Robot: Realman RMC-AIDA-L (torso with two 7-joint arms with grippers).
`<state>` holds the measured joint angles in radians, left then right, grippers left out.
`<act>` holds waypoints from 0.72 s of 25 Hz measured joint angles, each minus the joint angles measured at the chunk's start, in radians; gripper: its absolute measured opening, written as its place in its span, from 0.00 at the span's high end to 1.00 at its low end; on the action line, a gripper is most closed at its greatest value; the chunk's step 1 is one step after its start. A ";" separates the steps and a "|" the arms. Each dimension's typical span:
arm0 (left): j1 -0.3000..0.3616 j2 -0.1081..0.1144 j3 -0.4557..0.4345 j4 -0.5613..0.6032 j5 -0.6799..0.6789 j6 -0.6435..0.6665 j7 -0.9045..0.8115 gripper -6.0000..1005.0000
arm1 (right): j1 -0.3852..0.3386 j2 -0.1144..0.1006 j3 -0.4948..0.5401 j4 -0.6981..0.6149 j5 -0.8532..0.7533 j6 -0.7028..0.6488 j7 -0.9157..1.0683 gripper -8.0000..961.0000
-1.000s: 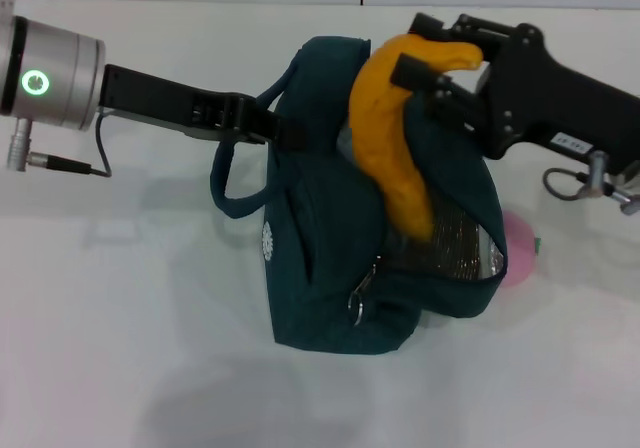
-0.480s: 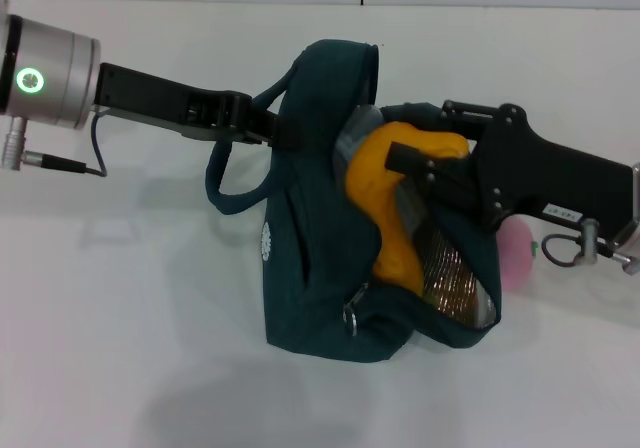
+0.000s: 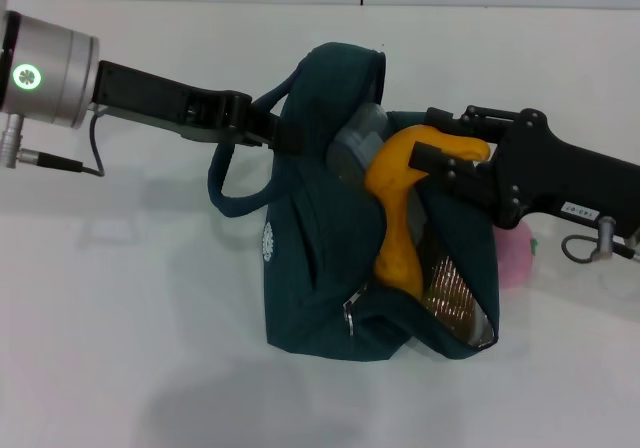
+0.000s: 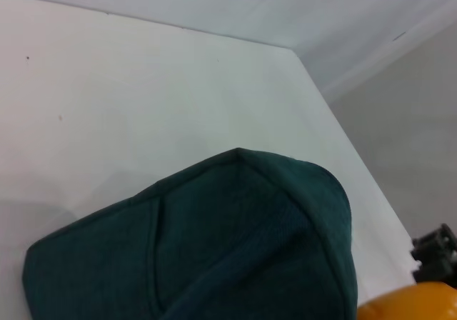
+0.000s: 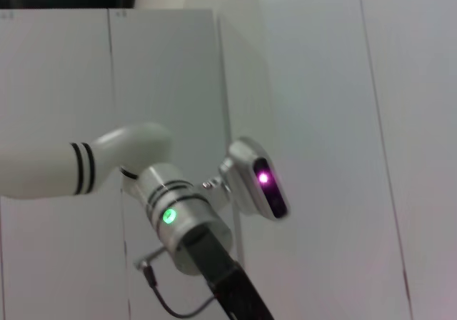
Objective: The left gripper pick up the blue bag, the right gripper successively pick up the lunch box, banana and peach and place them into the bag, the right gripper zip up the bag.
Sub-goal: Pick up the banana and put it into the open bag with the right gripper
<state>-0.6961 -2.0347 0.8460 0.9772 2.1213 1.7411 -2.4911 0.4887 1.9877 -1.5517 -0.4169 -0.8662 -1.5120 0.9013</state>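
Banana (image 3: 395, 213), yellow-orange and curved, hangs half inside the dark teal-blue fabric bag (image 3: 320, 268) on the white table (image 3: 130, 348), pinched by the right gripper (image 3: 445, 148) fingers; the left gripper (image 3: 262, 128) clamps the bag's fabric, holding its mouth open.

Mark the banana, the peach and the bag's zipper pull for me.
banana (image 3: 392, 190), head view, on its thick middle.
peach (image 3: 515, 258), head view, on its pink side beyond the blue bag (image 3: 310, 268).
zipper pull (image 3: 349, 315), head view, on the ring.
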 joint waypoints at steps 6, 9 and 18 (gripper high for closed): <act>0.000 0.002 -0.001 -0.001 0.000 0.013 -0.003 0.95 | 0.004 0.000 0.016 -0.023 -0.005 0.031 0.015 0.63; 0.003 0.002 -0.001 -0.001 0.000 0.016 -0.003 0.95 | -0.001 0.006 0.048 -0.044 -0.006 0.032 0.013 0.63; -0.008 0.002 -0.001 -0.002 0.000 0.029 -0.014 0.95 | 0.022 0.017 0.070 -0.048 -0.038 0.055 0.022 0.63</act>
<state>-0.7043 -2.0325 0.8453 0.9755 2.1216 1.7702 -2.5047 0.5104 2.0045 -1.4814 -0.4647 -0.9041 -1.4571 0.9237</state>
